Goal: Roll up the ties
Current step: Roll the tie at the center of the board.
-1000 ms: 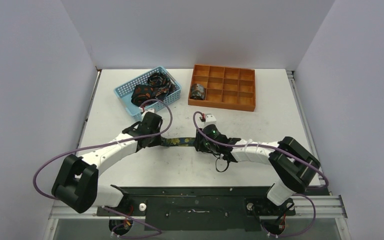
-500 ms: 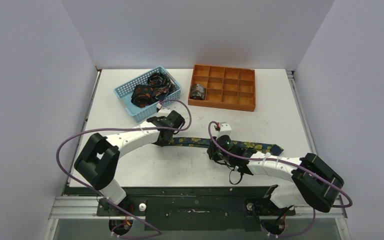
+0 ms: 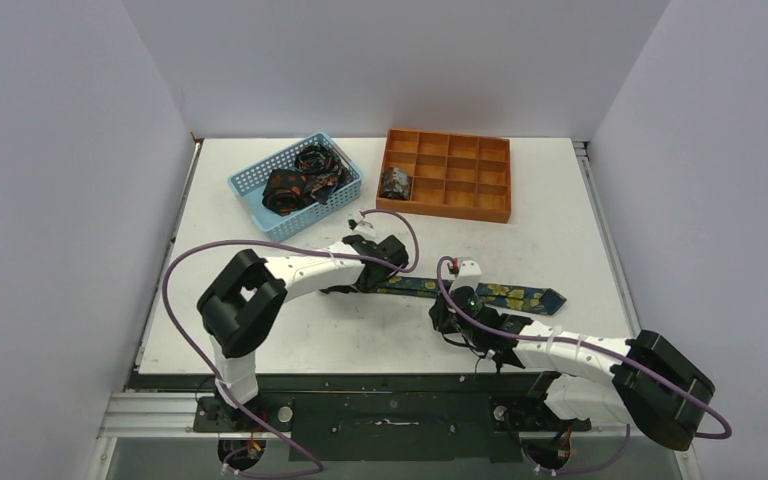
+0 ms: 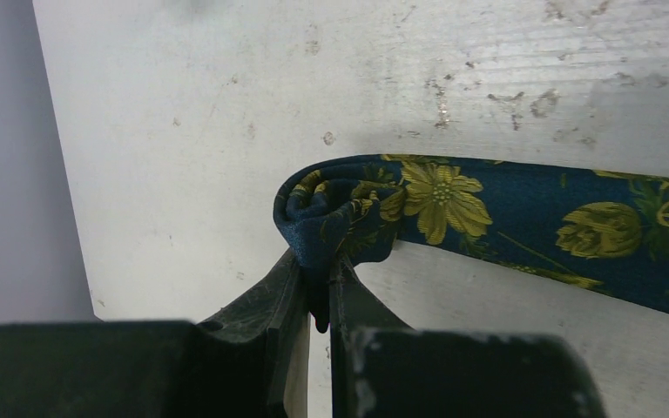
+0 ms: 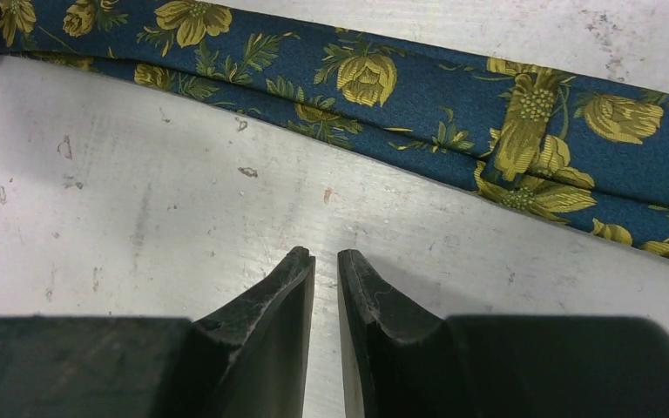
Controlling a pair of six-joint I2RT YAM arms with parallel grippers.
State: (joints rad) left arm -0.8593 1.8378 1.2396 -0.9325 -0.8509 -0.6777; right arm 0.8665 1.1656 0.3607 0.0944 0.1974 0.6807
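Bare worktop (image 3: 560,230) lies open on my right out to the right edge, and between the two arms toward the near edge. The far side is taken up: a blue basket (image 3: 238,185) near the far left corner holds bundled ties (image 3: 290,188), and an orange tray (image 3: 443,208) at the far edge has one rolled tie (image 3: 396,183) in its left column.

The floral tie (image 3: 520,297) lies flat across the middle, its wide end pointing at the right edge. My left gripper (image 4: 320,270) is clenched on its bunched narrow end. My right gripper (image 5: 324,259) is drawn almost together and empty, just beside the tie's near edge, not touching.

From above, my left wrist covers the pinched end and my right wrist and cable cross the tie's middle. I cannot count the basket's ties.
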